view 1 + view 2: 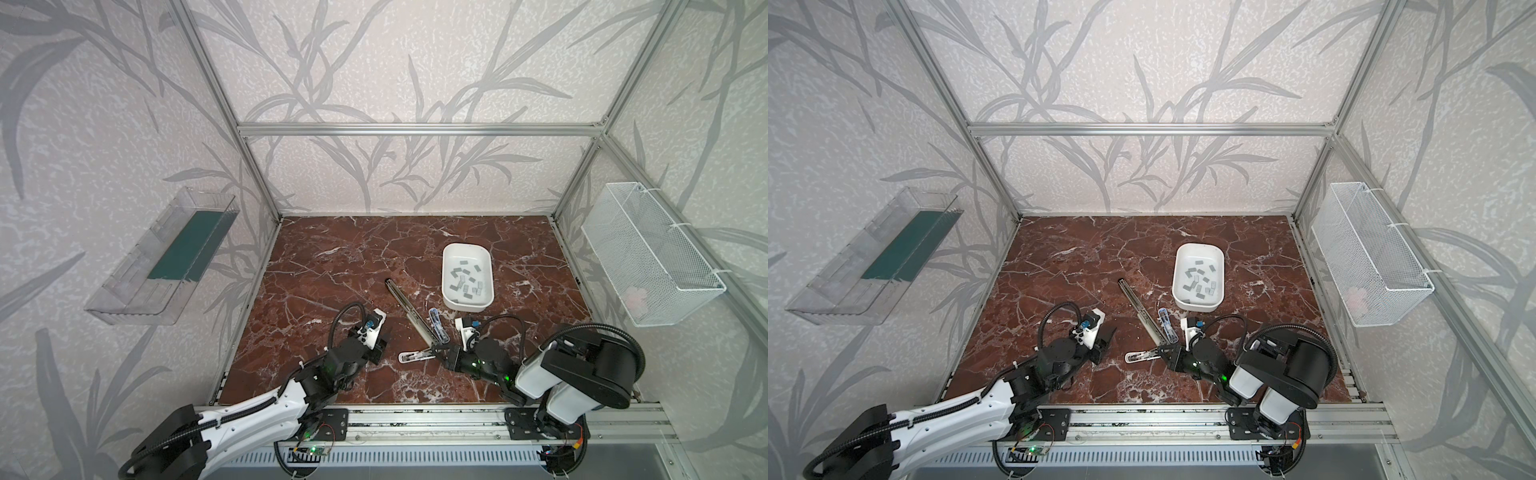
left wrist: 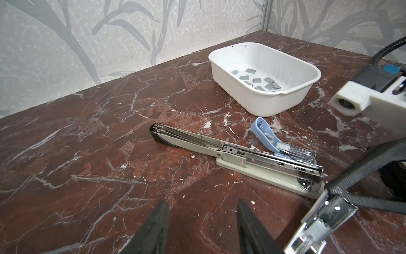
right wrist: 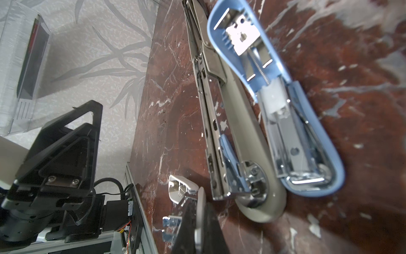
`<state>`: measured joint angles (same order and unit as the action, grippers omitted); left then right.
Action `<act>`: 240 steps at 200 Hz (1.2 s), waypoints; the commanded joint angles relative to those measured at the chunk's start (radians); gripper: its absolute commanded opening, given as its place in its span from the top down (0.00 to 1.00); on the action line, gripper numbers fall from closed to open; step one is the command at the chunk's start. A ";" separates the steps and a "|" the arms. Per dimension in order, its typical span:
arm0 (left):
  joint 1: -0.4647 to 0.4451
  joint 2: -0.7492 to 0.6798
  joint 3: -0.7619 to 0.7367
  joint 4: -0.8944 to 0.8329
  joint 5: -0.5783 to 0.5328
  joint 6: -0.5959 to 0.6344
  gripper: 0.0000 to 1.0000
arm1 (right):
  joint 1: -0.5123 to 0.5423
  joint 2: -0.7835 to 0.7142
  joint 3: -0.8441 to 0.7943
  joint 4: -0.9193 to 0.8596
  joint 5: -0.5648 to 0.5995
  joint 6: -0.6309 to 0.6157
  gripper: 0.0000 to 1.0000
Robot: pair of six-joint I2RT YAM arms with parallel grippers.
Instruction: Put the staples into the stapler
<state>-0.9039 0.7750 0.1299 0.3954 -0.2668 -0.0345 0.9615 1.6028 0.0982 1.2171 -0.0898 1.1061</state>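
Fingers come first, down by the 6 o'clock edge of the marble-look surface (image 1: 332, 270). The right fingers (image 1: 436, 353) are clamped tight on one end of a small white stapler (image 1: 413, 356). It points toward 9 o'clock, with its top swung open and the metal track bare. Whether it rests on the surface or hangs just above it, I cannot tell. Over at 7 o'clock the left fingers (image 1: 380, 345) stand partly apart with nothing between them, near the white stapler's free end but not touching it.

A little farther in, around the middle, a long stapler (image 1: 409, 313) lies opened out flat, running from about 5 o'clock up toward 11. Just beside its near end, on the 3 o'clock side, lies a small blue stapler (image 1: 435, 322), also hinged open. I cannot tell whether the two touch.

Farther back, at 2 o'clock, sits a white tray (image 1: 444, 274). The staples (image 1: 467, 280) lie inside it, short grey strips scattered loose on its floor, apart from the held stapler.

Beyond, a clear bin (image 1: 124, 291) hangs on the 9 o'clock wall and a wire basket (image 1: 648, 249) on the 3 o'clock wall.
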 commanded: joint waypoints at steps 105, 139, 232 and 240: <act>-0.045 0.420 0.223 -0.096 0.696 0.347 0.39 | 0.056 -0.492 0.019 -0.635 0.184 -0.043 0.91; -0.058 0.536 0.282 -0.094 0.666 0.372 0.38 | 0.056 -0.496 0.037 -0.657 0.147 -0.056 0.90; -0.058 0.723 0.364 -0.072 0.592 0.471 0.38 | 0.056 -0.472 0.034 -0.656 0.148 -0.049 0.84; -0.058 0.741 0.373 -0.072 0.589 0.479 0.38 | 0.056 -0.471 0.033 -0.653 0.145 -0.047 0.84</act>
<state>-0.9604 1.4742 0.4660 0.3126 0.3344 0.3878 1.0130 1.1435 0.1192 0.5751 0.0521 1.0641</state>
